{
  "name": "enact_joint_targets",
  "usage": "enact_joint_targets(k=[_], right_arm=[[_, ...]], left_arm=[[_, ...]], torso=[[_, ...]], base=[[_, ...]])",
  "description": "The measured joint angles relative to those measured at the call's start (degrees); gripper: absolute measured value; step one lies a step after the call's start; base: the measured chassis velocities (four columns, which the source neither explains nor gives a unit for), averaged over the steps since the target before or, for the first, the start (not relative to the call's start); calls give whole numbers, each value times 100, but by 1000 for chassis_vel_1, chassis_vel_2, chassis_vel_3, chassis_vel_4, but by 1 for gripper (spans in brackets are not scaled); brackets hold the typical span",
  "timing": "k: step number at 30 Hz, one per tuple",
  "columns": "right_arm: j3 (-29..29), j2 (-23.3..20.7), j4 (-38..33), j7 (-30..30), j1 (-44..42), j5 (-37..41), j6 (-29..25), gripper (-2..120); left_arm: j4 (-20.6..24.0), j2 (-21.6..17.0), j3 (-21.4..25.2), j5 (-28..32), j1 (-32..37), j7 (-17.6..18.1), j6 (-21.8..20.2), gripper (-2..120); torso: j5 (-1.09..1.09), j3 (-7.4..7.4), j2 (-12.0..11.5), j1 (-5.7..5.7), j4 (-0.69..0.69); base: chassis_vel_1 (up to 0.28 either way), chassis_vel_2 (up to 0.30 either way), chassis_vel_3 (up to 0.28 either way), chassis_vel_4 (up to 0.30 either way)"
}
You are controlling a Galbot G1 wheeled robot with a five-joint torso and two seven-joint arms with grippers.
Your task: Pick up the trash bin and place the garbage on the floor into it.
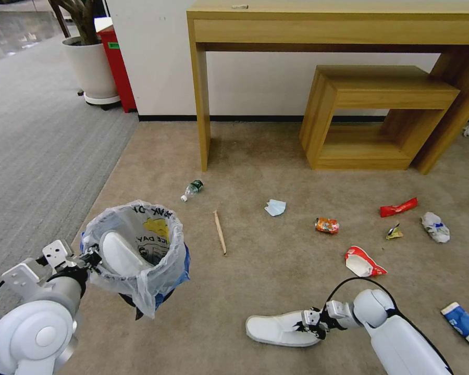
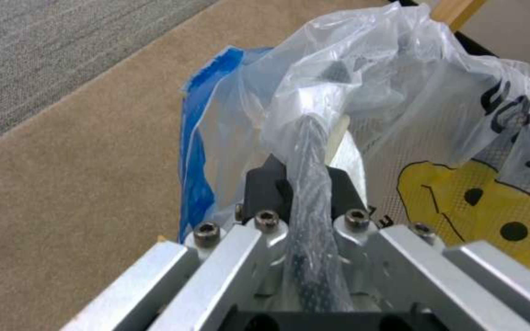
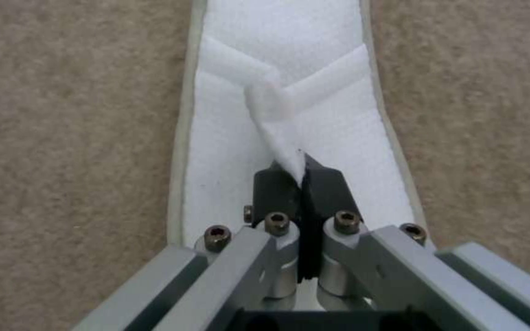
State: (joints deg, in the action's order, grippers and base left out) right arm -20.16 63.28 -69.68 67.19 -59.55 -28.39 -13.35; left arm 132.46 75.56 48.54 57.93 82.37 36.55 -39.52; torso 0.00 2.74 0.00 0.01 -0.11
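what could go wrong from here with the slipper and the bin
The right gripper pinches only the thin strap of the white slipper, so it may slip free or swing when lifted. The left gripper holds the trash bin by one side of its bag-covered rim; the bin could tilt. A slipper already inside leaves less room.

You see the trash bin (image 1: 180, 273) mostly wrapped by its bag (image 1: 140, 245); only blue slivers show. Bag lettering is folded, only partly readable. A white slipper (image 1: 117, 255) inside is partly below the rim. Left claw (image 2: 305, 184) tips are buried in bunched plastic. Second slipper (image 3: 290, 115): heel cut off by the right wrist view's edge. Small wrapper (image 1: 394, 232): too small for you to identify.
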Motion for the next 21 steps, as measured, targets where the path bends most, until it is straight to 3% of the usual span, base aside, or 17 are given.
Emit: enact_joint_targets(k=[5,11,16,21], right_arm=[[1,-38,-1,-231,-1,82,-55,0],[28,-171,-235,-1230,-97,714,-178,0],[-131,-515,-1036,-2191,-282,1736,-279,0],[-257,-748,-1516,-2454,-352,2686,-380,0]], left_arm=[[13,7,-19,-9,-3,4,0,2],[20,-14,-19,-9,-2,9,0,2],[17,-121,-4,-3,5,12,0,2],[67,-243,-65,22,29,13,-13,2]], torso=[[0,0,0,0,0],[1,0,0,0,0],[-1,0,0,0,0],[-1,0,0,0,0]], base=[[0,0,0,0],[0,0,0,0],[0,0,0,0],[0,0,0,0]])
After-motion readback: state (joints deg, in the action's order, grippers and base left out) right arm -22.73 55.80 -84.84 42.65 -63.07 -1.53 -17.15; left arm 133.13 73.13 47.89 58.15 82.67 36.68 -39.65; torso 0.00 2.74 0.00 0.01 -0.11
